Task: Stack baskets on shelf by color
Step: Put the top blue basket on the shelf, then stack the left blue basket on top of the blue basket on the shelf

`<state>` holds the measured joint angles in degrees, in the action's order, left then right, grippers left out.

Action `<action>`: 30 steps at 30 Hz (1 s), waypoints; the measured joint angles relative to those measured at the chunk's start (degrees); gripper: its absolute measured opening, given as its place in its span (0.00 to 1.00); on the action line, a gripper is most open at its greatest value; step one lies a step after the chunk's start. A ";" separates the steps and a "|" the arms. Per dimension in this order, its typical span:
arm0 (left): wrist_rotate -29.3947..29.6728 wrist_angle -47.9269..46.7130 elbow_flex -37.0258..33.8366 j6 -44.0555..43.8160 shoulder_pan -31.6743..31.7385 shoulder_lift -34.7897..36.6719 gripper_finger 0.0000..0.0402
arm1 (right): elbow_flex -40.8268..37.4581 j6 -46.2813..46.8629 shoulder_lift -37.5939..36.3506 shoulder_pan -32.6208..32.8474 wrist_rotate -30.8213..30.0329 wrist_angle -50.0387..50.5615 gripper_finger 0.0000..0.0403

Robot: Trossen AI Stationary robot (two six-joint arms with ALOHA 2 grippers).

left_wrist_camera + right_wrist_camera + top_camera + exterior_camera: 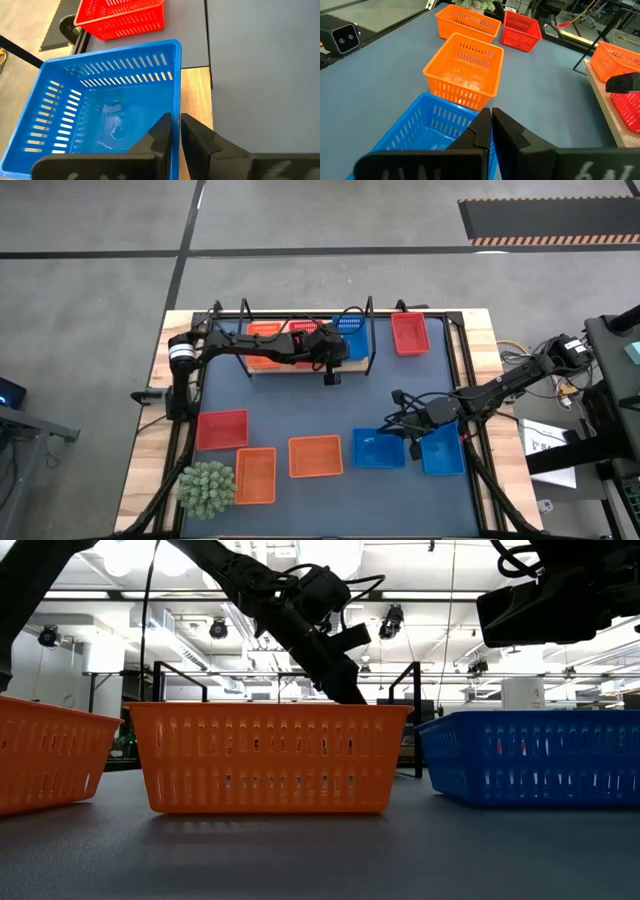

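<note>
The shelf stands at the mat's far edge and carries orange, red and blue baskets. My left gripper reaches over the shelf's right end and is shut on that blue basket. A second blue basket rests bottom down on the mat, seen also in the low view. My right gripper hangs over its far-right corner and is shut on nothing. My left gripper pinches the blue basket's near wall, one finger inside and one outside. The fingers come from above, slanting toward the table's right. The basket sits level on the shelf, with bare board beside the held wall. My right gripper holds nothing, both fingers together above the second blue basket. It comes from above, slanting toward the table's left. The basket's bottom lies on the mat.
On the mat lie a red basket right of the shelf, a red one at left, two orange ones, a third blue one and a green spiky ball. Bare mat spreads across the middle.
</note>
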<state>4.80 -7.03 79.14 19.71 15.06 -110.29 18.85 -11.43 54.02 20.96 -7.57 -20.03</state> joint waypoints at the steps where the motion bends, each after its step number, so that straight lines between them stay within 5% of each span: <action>1: 0.01 -0.04 0.00 -0.30 -0.23 0.24 0.06 | 0.00 -0.03 0.00 0.01 0.00 0.00 0.02; 12: -0.04 -2.93 -0.05 -9.41 -5.82 8.14 0.06 | 0.00 -0.08 0.00 0.01 0.00 0.02 0.02; 30: 0.04 -1.43 -0.11 -11.91 -27.99 9.19 0.06 | 0.00 0.51 0.00 0.01 0.00 0.26 0.02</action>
<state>4.84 -8.46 79.02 7.79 -12.92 -101.10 18.85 -10.92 54.02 20.97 -7.57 -19.77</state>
